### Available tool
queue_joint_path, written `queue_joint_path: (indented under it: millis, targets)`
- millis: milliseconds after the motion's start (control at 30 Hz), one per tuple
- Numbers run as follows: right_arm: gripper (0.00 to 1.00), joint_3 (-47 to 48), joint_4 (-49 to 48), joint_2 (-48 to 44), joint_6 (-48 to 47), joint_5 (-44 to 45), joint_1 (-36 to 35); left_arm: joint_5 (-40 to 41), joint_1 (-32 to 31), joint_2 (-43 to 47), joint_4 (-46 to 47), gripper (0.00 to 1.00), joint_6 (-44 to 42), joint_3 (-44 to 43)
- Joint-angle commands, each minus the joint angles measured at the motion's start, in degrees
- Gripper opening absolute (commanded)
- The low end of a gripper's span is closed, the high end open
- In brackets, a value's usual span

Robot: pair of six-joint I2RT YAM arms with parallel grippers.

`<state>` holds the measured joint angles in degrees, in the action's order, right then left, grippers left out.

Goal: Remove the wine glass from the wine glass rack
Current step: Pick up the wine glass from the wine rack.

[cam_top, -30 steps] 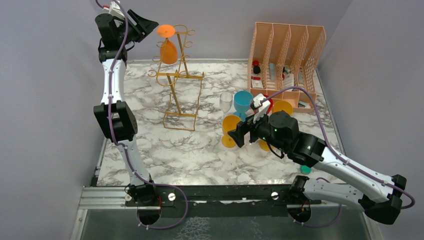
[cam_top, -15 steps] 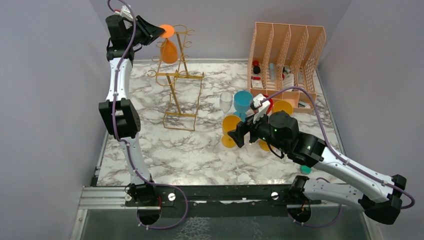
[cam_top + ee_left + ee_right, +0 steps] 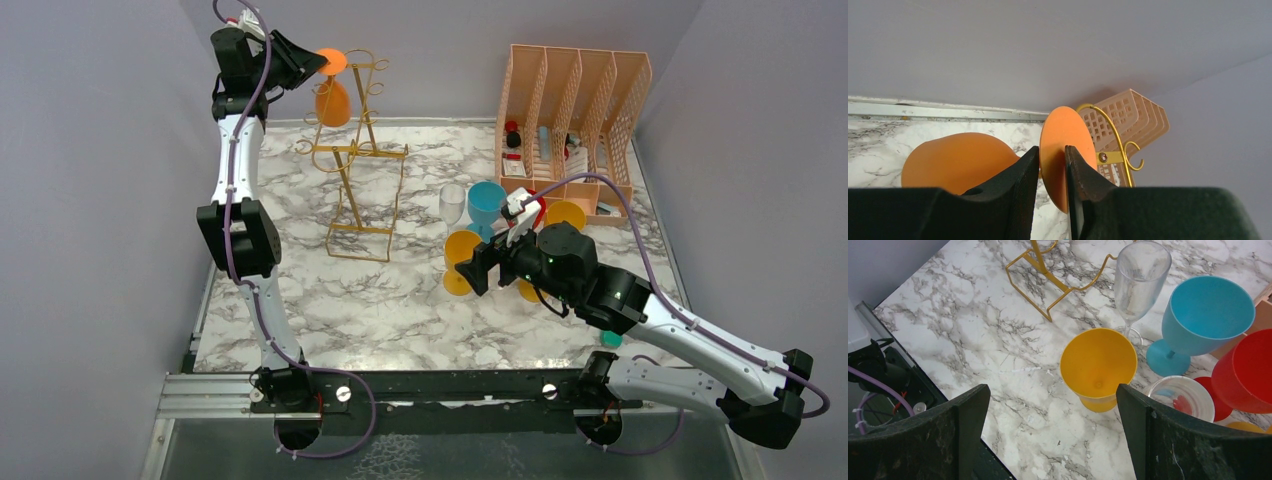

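While the left gripper [image 3: 318, 62] sits at the top left of the tall gold wire wine glass rack [image 3: 352, 150], its jaws are closing around the flat round foot of the orange plastic wine glass [image 3: 333, 100]. The wrist view confirms it: black fingers [image 3: 1023, 175] stand either side of the orange foot disc [image 3: 1058, 135], with a curled rack hook [image 3: 1115, 145] just behind it. The glass is upside down, foot level with the rack top, bowl [image 3: 955, 160] below and slightly tilted. Can't tell whether the stem is still seated in a hook. The right gripper [image 3: 478, 268] is well right of the rack base, jaws spread wide [image 3: 1052, 388], gripping nothing, above a yellow plastic goblet [image 3: 1098, 365]. Also right of the rack: a clear flute glass [image 3: 1140, 275], nearest the rack's base corner, then a blue plastic goblet [image 3: 1205, 310], then a red cup [image 3: 1248, 370]. A peach plastic lattice file organiser [image 3: 575, 90] stands far right of the rack, against the back wall. Everything sits on a white marble-pattern table [image 3: 400, 300].
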<state>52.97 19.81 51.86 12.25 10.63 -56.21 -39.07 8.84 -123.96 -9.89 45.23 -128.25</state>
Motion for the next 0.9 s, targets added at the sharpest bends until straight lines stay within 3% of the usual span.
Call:
queue_joint_path:
  millis: [0,300,367,433,600,867]
  targets:
    - [0.99,0.73,0.44,-0.88,1.00,-1.14,-0.35,3.26,0.07,2.41,-2.68,0.30,-1.38,-0.89]
    - [0.98,-0.14,-0.30,-1.26,1.24,-1.45,-0.31,3.33,0.10,2.54,-3.47,0.23,-1.07,-2.00]
    - [0.98,0.15,-0.10,-0.84,1.28,-1.79,-0.31,3.63,0.09,2.67,-3.59,0.24,-1.03,-1.93]
    - [0.98,0.42,0.04,-0.56,1.24,-1.87,-0.27,3.47,0.11,2.67,-3.61,0.33,-0.97,-1.92]
    - [0.98,0.40,0.12,-0.70,1.41,-1.56,-0.33,3.58,0.06,2.80,-3.93,0.34,-1.55,-1.93]
    - [0.98,0.38,0.41,-1.19,1.71,-1.43,-0.33,4.44,0.05,3.45,-4.31,0.24,-2.18,-2.56]
